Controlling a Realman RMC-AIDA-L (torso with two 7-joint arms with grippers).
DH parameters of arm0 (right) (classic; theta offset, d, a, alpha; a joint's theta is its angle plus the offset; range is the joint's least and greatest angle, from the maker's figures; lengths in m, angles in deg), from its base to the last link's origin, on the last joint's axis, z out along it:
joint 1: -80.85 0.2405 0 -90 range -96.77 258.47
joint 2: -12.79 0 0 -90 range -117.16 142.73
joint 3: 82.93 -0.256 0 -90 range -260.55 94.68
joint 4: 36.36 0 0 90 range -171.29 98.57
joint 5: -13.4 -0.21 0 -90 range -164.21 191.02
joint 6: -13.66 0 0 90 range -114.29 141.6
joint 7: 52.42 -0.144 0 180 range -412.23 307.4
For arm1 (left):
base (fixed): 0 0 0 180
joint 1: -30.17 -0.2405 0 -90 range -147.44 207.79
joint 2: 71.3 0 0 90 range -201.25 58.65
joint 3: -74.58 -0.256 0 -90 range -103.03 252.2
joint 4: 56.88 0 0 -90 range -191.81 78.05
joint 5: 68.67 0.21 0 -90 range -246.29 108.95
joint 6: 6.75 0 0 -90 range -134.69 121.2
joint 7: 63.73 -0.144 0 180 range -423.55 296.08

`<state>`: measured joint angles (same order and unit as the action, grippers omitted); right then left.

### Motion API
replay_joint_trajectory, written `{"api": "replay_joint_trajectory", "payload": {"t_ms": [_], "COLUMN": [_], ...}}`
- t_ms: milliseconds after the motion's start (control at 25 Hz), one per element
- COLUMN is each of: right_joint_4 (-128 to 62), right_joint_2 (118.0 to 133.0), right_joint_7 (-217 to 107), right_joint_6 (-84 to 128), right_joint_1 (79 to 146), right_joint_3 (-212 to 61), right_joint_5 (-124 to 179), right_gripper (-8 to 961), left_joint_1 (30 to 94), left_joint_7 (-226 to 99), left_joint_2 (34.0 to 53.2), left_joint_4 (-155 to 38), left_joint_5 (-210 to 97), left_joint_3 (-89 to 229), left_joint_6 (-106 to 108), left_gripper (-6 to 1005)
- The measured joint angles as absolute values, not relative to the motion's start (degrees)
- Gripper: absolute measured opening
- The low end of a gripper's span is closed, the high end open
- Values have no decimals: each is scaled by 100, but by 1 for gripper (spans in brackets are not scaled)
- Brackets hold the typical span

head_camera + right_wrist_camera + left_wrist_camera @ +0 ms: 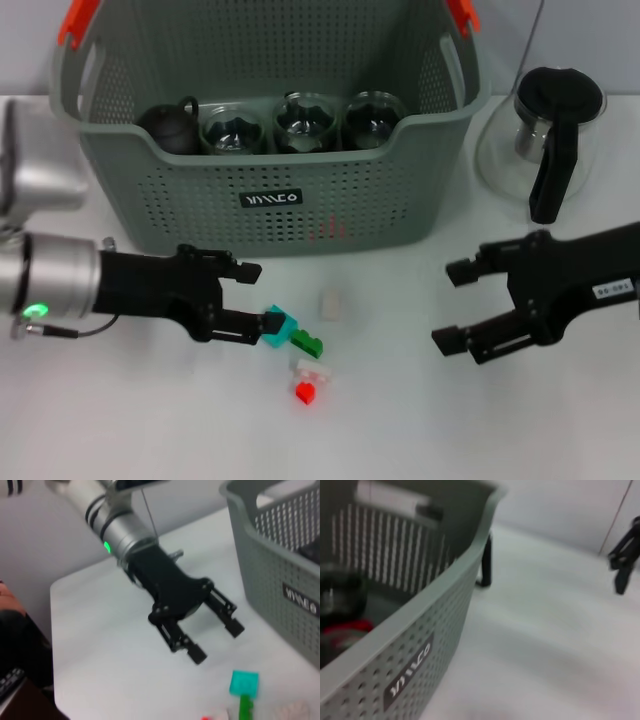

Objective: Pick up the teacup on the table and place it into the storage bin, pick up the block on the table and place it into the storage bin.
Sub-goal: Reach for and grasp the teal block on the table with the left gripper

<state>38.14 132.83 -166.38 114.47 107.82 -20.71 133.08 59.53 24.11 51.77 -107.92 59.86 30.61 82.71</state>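
White table (150, 420): storage bin (150, 190), glass pot (555, 130), small blocks (305, 345) in front of bin.

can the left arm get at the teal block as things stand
Probably yes. The left pincer is open beside the teal block, one fingertip at its edge, nothing between them. The green block touches its far side and may get nudged.

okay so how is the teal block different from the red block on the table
The teal block is bigger and lies nearer the storage bin, right at the open left gripper. The red block is smaller and lies farthest from the bin, away from both grippers. Both rest on the white table in one cluster.
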Motion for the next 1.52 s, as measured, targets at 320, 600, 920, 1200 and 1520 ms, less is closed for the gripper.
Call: {"api": "replay_joint_trajectory", "payload": {"t_ms": [320, 600, 920, 1200, 1520], "right_joint_4": [3540, 3354, 3149, 3074, 3043], "right_joint_2": [13277, 13275, 13288, 13294, 13293], "right_joint_7": [-16677, -16661, -16667, -16667, -16631], "right_joint_6": [11460, 11447, 11381, 11342, 11327], "right_joint_1": [10936, 10976, 11072, 11085, 11077], "right_joint_3": [-2099, -2149, -2134, -2104, -2085], "right_joint_5": [13934, 14124, 14312, 14342, 14351], "right_gripper": [947, 947, 947, 947, 947], "left_joint_1": [5993, 5977, 6252, 6249, 6268], "left_joint_7": [3883, 4763, 5982, 6722, 7222], "left_joint_2": [5285, 5308, 5309, 5330, 5341], "left_joint_4": [-11719, -12405, -12567, -12486, -12359], "left_joint_5": [6485, 6818, 7568, 7861, 8024], "left_joint_3": [1937, 1208, 263, -340, -846], "left_joint_6": [8106, 8073, 7766, 7270, 6970], "left_gripper": [765, 766, 765, 765, 766]}}
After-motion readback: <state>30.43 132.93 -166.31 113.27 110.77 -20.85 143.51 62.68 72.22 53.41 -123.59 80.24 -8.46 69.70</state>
